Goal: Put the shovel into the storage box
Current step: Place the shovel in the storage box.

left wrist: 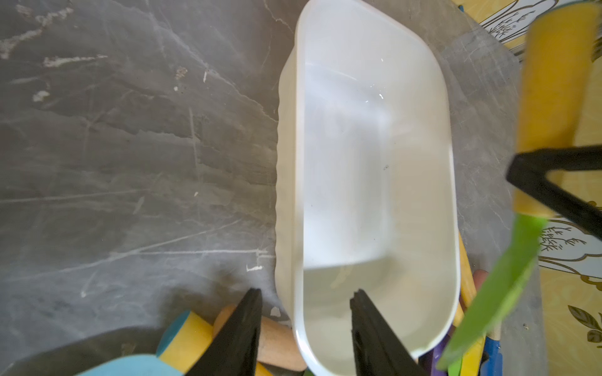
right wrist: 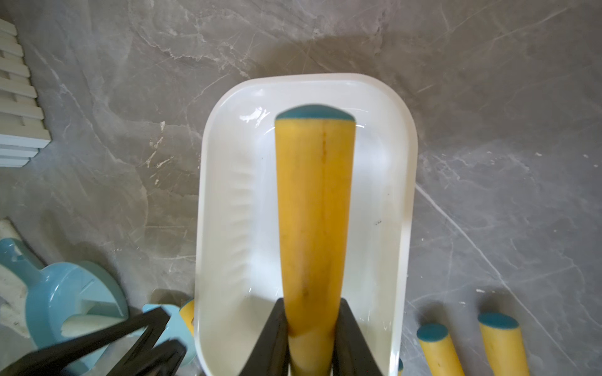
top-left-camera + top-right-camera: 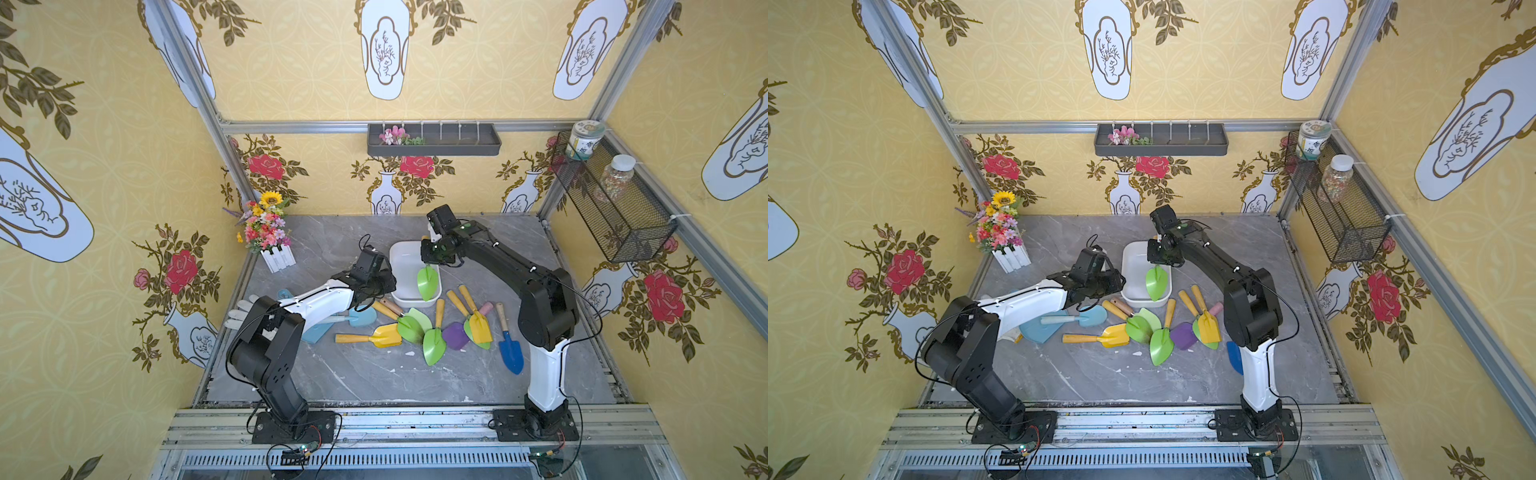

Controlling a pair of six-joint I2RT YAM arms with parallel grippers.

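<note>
Right jaws are clenched on the green shovel by its yellow handle. It hangs over the storage box, blade toward 6 o'clock and handle toward 12, lined up with the box's length. The box sits in the middle of the surface and looks empty inside. Left jaws are spread apart, grasping nothing, at the box's 8 o'clock corner. By my read, pickup and carry are done; lowering and letting go are left. The loose shovels lie heaped at the box's 5 o'clock, none stowed yet.
</note>
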